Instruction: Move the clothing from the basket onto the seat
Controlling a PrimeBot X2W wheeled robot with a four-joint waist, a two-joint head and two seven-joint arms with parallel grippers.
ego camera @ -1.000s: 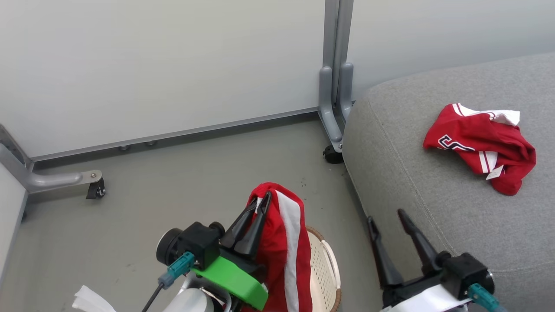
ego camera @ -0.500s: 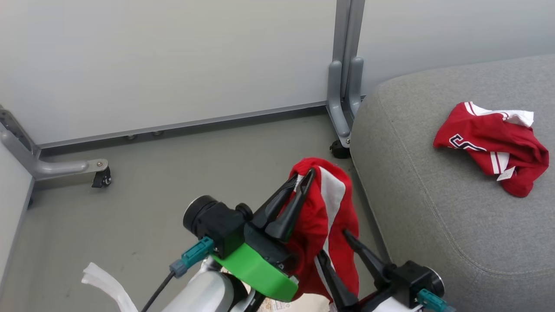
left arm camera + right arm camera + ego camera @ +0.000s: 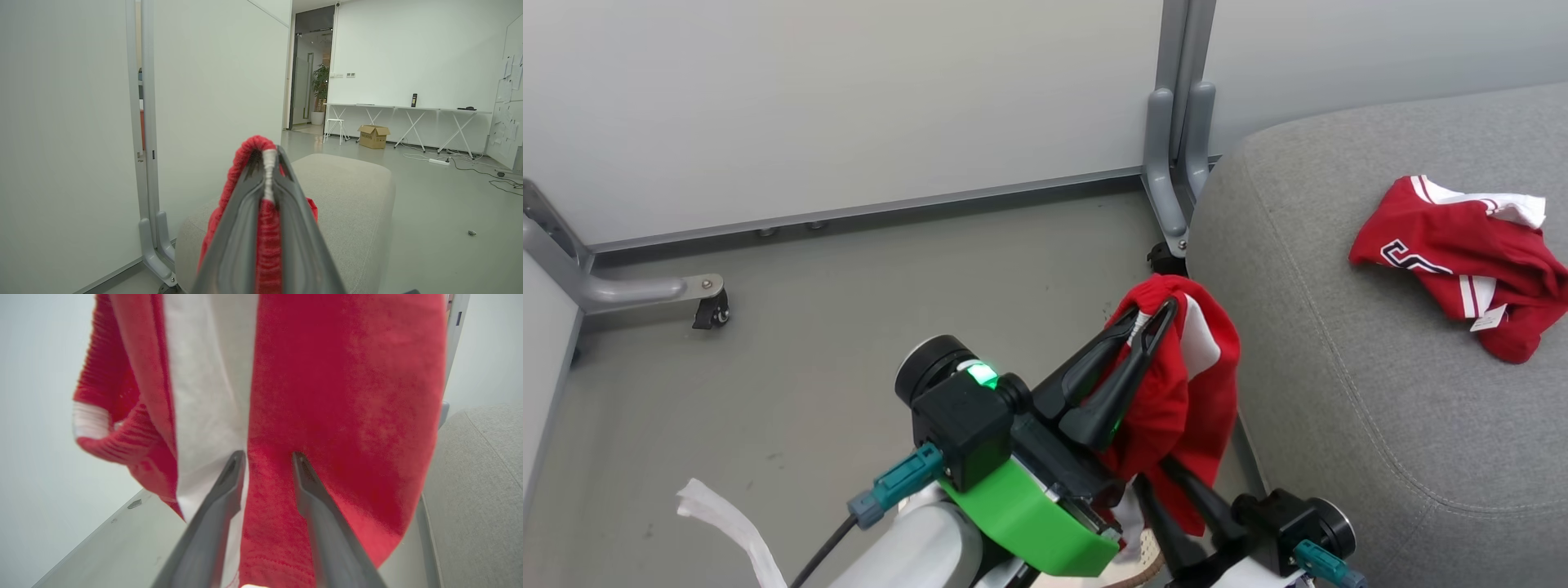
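My left gripper [image 3: 1153, 317] is shut on a red garment with a white panel [image 3: 1188, 384], which hangs from its tips beside the left edge of the grey seat [image 3: 1339, 392]. In the left wrist view the fingers [image 3: 267, 157] pinch red and white cloth, and the seat [image 3: 351, 192] lies beyond. My right gripper [image 3: 1165, 487] is open low down, its tips lost behind the hanging cloth. In the right wrist view that gripper [image 3: 267, 458] has its parted tips against the garment [image 3: 327, 388]. A second red garment with a navy letter mark [image 3: 1462, 253] lies on the seat. A sliver of the basket's brown rim [image 3: 1142, 572] shows at the bottom edge.
A pale partition wall runs behind, with a grey post and foot [image 3: 1176, 188] and a castor [image 3: 1164, 260] close to the seat's corner. Another castor leg [image 3: 709, 309] stands at the left. A white strip [image 3: 727, 523] sticks out from my left arm above the grey floor. A cardboard box [image 3: 372, 136] sits far off.
My left gripper has carried the red garment up and to the right, towards the seat's edge. The right gripper has swung in under the cloth. The camera has shifted and the basket is now mostly hidden behind the arms and cloth.
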